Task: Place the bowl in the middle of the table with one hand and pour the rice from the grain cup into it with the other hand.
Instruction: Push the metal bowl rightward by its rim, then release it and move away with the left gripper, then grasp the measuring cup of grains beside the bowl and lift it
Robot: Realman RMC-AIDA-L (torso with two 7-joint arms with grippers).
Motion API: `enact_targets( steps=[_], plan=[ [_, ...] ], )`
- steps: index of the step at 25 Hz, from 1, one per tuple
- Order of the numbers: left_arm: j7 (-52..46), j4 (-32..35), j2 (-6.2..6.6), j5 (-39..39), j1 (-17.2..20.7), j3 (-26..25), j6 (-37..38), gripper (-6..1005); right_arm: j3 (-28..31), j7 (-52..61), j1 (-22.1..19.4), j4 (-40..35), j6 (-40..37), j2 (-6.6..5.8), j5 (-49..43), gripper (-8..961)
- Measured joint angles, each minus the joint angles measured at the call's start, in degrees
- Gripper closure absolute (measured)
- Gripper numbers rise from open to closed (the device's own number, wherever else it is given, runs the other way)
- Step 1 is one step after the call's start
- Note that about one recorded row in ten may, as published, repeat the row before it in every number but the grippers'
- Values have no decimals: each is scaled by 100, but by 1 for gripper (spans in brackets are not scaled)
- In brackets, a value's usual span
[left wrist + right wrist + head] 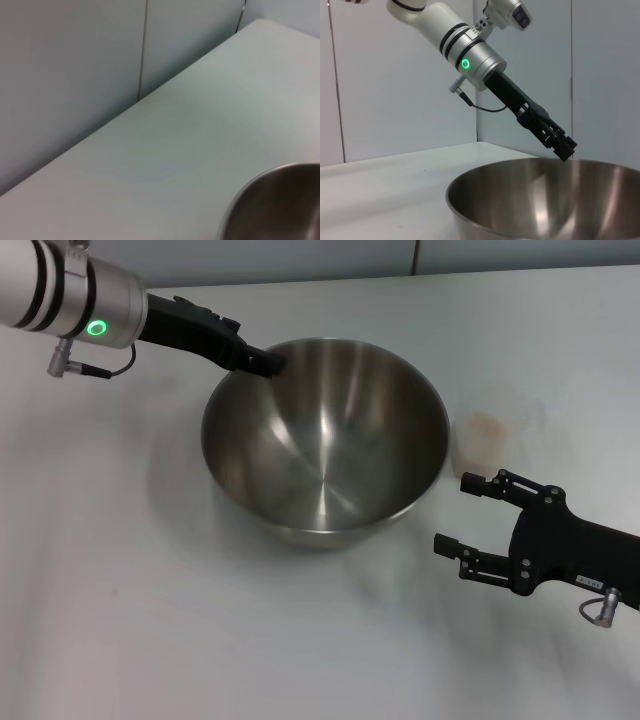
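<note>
The large round stainless-steel mixing bowl (pixel 325 445) stands on the plain white matte counter (pixel 150 620), roughly in its middle as the head view shows it, and its shiny inside is bare of any grains. The left gripper (pixel 268 362) reaches down to the bowl's far rim on the robot's left side; its tip sits at the rim, but whether it is closed on the edge or open is hard to make out. So the placing step looks done or nearly done, though whether the bowl has been released can't be told. The small transparent plastic grain cup (pixel 484 440) stands upright just beside the bowl on the robot's right, a pale heap of rice (pixel 487 425) faintly visible inside. The right gripper (pixel 466 514) hovers near the cup, jaws apart and holding nothing. Grasping the cup, lifting it and pouring all remain.
</note>
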Motion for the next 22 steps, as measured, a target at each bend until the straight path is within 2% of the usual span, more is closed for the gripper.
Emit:
enact_targets(
  steps=[5,9,14,18,20,22],
  plan=[
    [656,256,32,-1246,647,-56,401,129,0,2,0,0,5,-5,0,128],
    [1618,474,77,-2618,1552,-60,845,129,4,5,1,0,22,-14,0,128],
    [2939,124,276,-4030,2506,-73,1767,129,9,4,0,0,29,-17,30,129],
    [4031,-521,417,-4542,3060,-150,2480,129,9,-24,0,0,30,-16,91,128],
    [4188,-628,431,-4570,3141,-164,2573,129,9,-26,0,0,31,-15,95,128],
    [4647,-870,442,-4600,3425,-223,2912,129,9,-32,0,-3,34,-14,107,128]
  ],
)
